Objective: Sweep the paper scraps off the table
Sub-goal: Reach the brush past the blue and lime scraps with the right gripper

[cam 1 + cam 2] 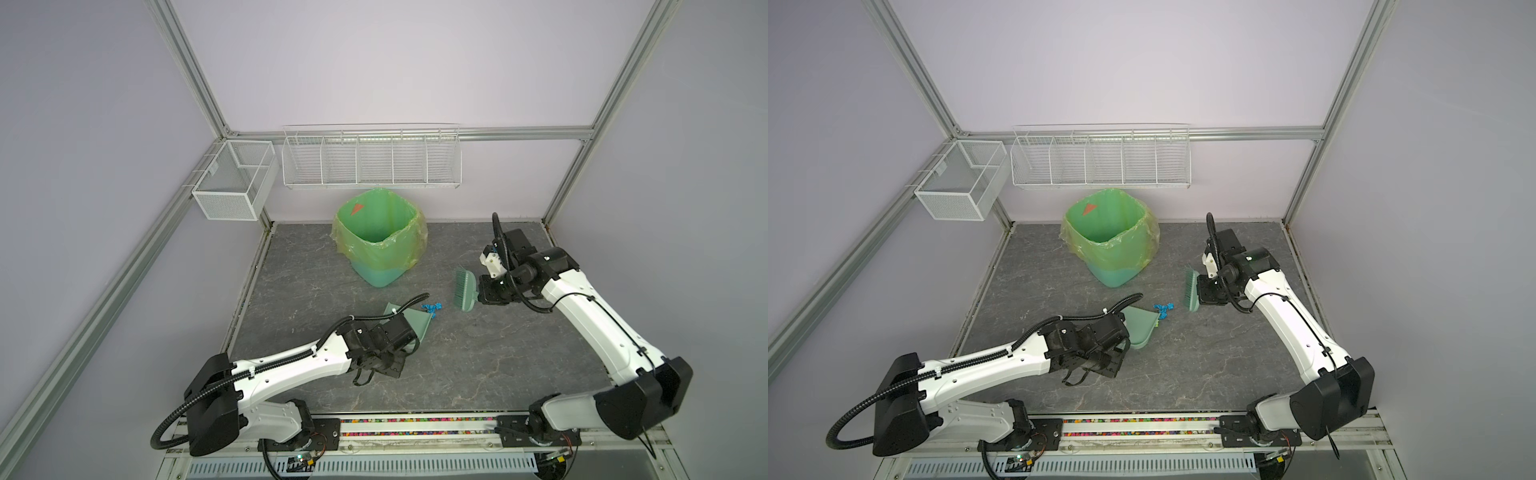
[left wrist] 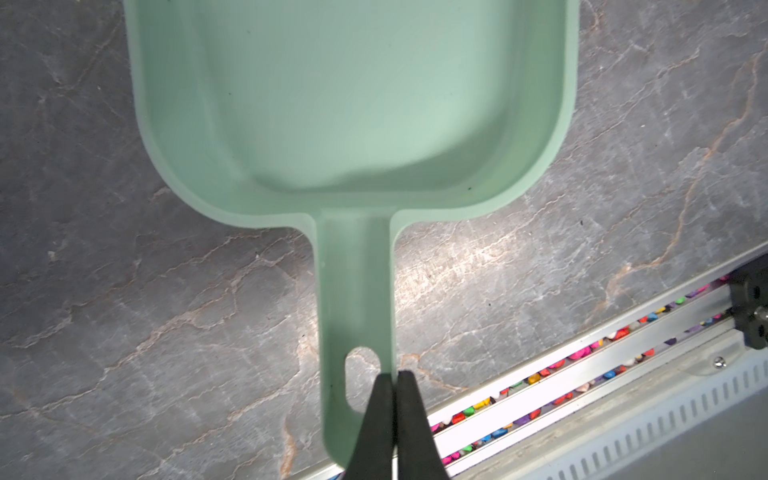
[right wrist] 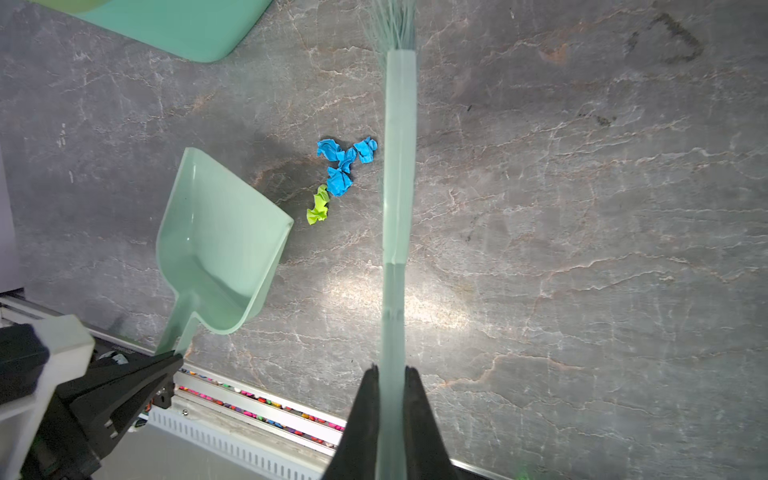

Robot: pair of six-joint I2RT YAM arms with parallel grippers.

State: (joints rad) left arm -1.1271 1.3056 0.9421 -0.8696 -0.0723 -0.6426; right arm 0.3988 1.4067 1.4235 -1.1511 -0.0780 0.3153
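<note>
Left gripper (image 2: 392, 386) clamped on pan (image 2: 353, 104) handle edge: thin hold, twist judged likely under push. Right gripper (image 3: 390, 374) clamped on brush (image 3: 399, 166) handle. Scraps (image 3: 340, 170) noted on table (image 3: 582, 249) between brush and pan lip, near its corner; hard stroke may carry them past. Bin (image 1: 380, 237) near, behind scraps; front rail (image 2: 602, 376) near pan handle; open table beyond brush.

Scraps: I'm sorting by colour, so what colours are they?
Scraps are mostly blue, one lime green; right wrist view shows best.
</note>
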